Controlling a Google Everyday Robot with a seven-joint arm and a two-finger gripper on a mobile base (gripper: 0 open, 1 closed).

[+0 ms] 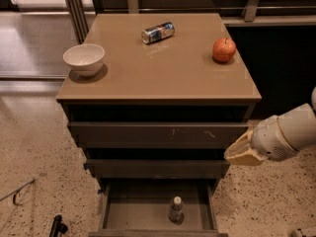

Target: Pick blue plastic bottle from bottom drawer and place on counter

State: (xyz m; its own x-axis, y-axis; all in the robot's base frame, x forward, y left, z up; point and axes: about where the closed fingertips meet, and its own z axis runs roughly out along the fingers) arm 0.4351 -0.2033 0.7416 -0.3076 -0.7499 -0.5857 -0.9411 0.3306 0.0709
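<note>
Fingers [237, 154] rt of 3 drawers [158, 135] | 1 bottle [175, 210] in btm drawer [133, 215]

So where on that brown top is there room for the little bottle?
The middle and front of the glossy tan counter are bare, bordered by white bowl, lying metal can and red apple. Tightest by the can. The pincer hangs right of the drawers.
</note>
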